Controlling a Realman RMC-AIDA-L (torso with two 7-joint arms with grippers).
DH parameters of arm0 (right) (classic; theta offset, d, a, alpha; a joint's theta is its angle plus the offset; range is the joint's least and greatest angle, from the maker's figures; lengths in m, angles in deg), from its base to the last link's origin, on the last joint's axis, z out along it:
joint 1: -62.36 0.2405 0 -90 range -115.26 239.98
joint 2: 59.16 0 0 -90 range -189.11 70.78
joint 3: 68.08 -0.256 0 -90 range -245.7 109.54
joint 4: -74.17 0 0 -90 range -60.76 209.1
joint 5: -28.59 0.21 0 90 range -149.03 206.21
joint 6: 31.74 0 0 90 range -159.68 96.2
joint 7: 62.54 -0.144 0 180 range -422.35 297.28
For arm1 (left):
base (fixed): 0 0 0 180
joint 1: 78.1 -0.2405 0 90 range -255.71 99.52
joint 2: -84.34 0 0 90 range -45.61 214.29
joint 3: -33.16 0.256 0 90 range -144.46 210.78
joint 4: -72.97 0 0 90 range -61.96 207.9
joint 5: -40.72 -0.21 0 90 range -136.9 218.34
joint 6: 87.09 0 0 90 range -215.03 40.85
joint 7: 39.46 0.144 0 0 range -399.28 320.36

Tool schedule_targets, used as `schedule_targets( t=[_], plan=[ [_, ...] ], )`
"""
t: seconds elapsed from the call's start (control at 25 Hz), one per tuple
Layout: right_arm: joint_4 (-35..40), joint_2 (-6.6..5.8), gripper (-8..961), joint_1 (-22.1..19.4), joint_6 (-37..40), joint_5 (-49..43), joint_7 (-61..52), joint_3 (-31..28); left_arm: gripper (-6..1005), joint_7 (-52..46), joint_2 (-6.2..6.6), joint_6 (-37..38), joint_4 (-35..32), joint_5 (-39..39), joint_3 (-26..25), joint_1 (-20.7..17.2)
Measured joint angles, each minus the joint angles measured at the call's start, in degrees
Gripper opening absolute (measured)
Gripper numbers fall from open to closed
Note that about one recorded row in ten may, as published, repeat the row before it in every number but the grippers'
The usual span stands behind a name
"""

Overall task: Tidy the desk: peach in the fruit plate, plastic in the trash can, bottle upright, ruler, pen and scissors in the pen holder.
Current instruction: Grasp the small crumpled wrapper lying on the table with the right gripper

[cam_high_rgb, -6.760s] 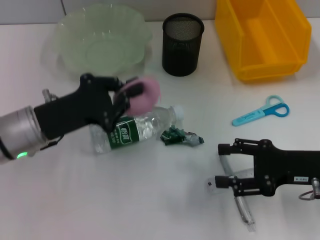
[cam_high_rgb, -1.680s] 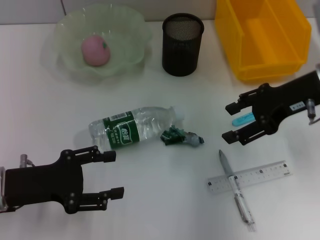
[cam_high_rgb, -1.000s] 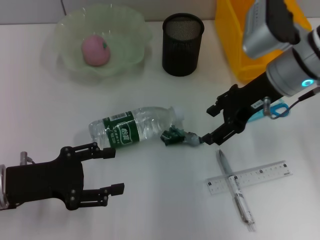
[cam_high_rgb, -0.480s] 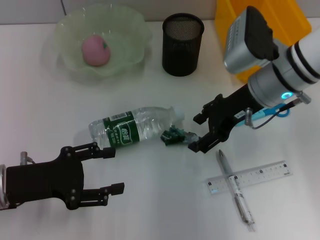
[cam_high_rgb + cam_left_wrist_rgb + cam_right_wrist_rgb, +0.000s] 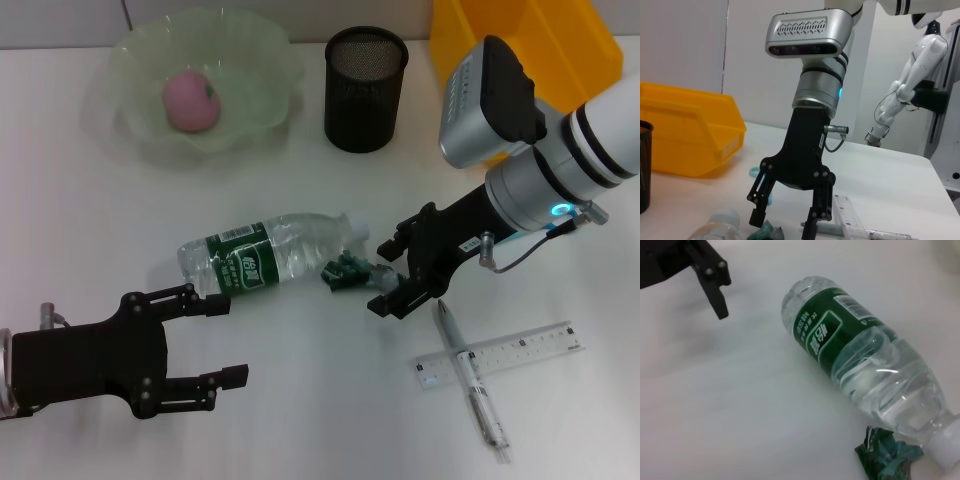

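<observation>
Head view shows a white tabletop point(image 5: 80, 220) with a yellow bin point(image 5: 560, 60) at the far right, a pale green plate point(image 5: 260, 110) at the far left holding the peach point(image 5: 191, 101), and a black mesh holder point(image 5: 365, 88) between them. At the middle a clear bottle point(image 5: 265, 255) with a green label lies on its side, its cap toward the right arm, and a crumpled green plastic point(image 5: 347, 270) scrap sits just beside that cap. The right claw point(image 5: 387, 272) hangs over the scrap with its fingers apart, one on each side of it, not closed on it; the left wrist view shows the same spread fingers point(image 5: 758, 210) coming down at the plastic point(image 5: 765, 233). The left claw point(image 5: 218, 340) hovers above the tabletop at the near left with its fingers apart, holding nothing. Near the right front, a ruler point(image 5: 520, 352) and a pen point(image 5: 470, 385) lie crossed on the tabletop. The scissors are mostly hidden behind the right arm.
</observation>
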Motion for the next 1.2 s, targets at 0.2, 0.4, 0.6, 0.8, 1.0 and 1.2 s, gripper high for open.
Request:
schedule_targets(
  t=[0.2, 0.4, 0.6, 0.8, 1.0, 1.2],
  plan=[
    [-0.68, 0.09, 704, -0.33, -2.09, 0.19, 0.21, 0.34, 757, 0.00, 0.00, 0.11, 0.06, 0.00, 0.00, 0.00],
    [-1.68, 0.11, 635, -0.39, -3.68, 1.37, 0.66, 2.29, 754, -0.01, 0.00, 0.25, 0.09, 0.00, 0.01, 0.00],
    [-1.82, 0.11, 464, -0.47, -4.53, 2.31, 0.96, 3.09, 752, 0.00, 0.00, 0.30, 0.09, 0.00, 0.01, 0.00],
    [-1.84, 0.11, 440, -0.57, -4.88, 2.35, 0.96, 3.35, 749, 0.00, 0.00, 0.42, 0.09, 0.00, -0.13, 0.00],
    [-2.26, 0.11, 441, -0.60, -5.96, 2.35, 0.96, 4.23, 747, 0.00, 0.00, 0.46, 0.09, 0.00, -0.46, 0.00],
    [-2.46, 0.10, 440, -0.60, -6.04, 2.62, 1.23, 4.38, 744, 0.00, 0.00, 0.46, 0.03, 0.00, -0.51, 0.00]
  ],
)
